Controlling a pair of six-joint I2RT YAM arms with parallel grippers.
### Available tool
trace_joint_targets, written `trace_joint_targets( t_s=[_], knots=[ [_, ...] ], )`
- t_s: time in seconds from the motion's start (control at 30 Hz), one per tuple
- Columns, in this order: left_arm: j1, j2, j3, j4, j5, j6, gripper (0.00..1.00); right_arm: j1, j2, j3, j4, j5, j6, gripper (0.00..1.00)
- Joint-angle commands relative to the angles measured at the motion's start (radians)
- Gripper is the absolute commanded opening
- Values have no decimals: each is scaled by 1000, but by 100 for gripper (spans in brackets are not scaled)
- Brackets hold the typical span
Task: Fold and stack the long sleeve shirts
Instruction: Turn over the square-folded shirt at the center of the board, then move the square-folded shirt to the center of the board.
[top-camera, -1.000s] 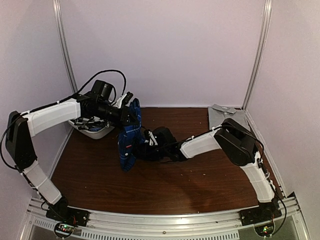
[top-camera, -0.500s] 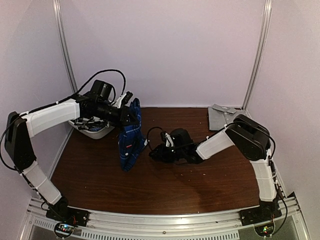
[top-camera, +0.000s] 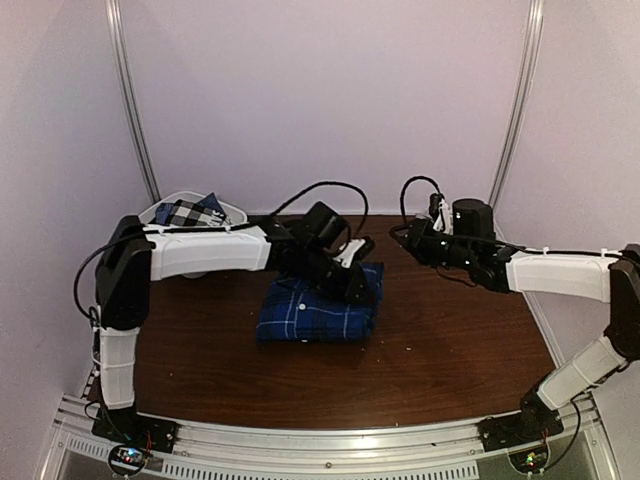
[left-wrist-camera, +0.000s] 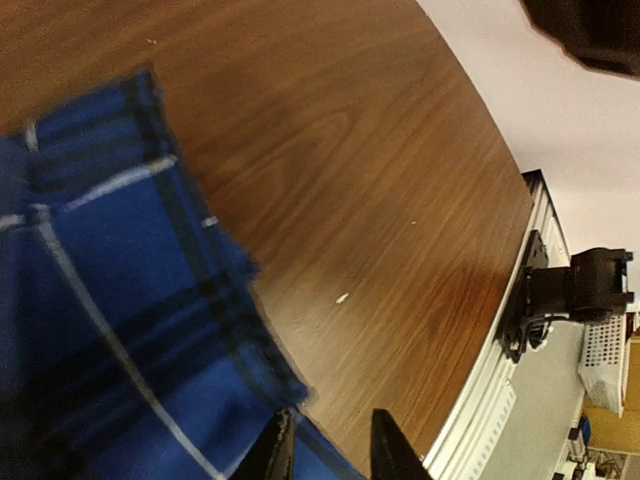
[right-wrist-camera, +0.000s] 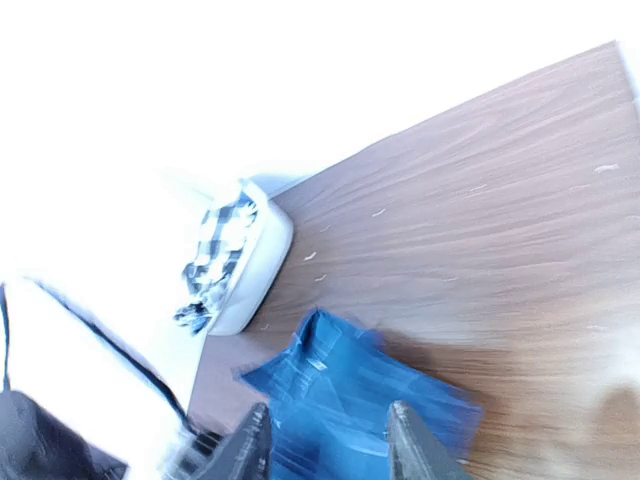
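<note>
A royal-blue plaid shirt (top-camera: 318, 312), soft woven cloth crossed by black bands and thin white lines, lies folded into a flat, roughly rectangular bundle on the middle of a dark brown wood-grain counter (top-camera: 450, 340). Its edges are slightly uneven, with layered folds showing along one side in the left wrist view. The left gripper (left-wrist-camera: 335, 455) reaches across from the left and sits low at the bundle's far right corner. Its jaws stand a narrow gap apart over the cloth edge, and no fabric looks pinched between them; whether the tips touch the cloth cannot be told. The right gripper (right-wrist-camera: 330, 450) is held near the back of the counter, beyond the shirt and to its right, apart from it, with its jaws moderately spread and nothing between them. In the back left corner stands a smooth, round-cornered white plastic basket (right-wrist-camera: 258, 262). Inside it a black-and-white check shirt (right-wrist-camera: 222, 245) lies crumpled, and part of the cloth spills over the rim.
</note>
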Motion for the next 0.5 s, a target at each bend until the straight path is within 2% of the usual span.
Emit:
trace_joint_targets(
  t_s=[0.0,0.07,0.13,0.23,0.47],
  knots=[
    [-100,145,197,14,-44,-46,41,-34,-123,-90,-272,121,-113,46],
    [-100,136,217,28,-60,-54,54,-36,-163,-119,-304,126,-133,51],
    [-94,107,219,28,-87,-50,59,-35,-183,-148,-339,123,-143,55],
    [-61,44,169,28,-113,-53,62,-32,-192,-191,-355,125,-152,59],
    [106,-140,-112,29,-173,-31,62,34,-118,-204,-361,122,-167,61]
  ],
)
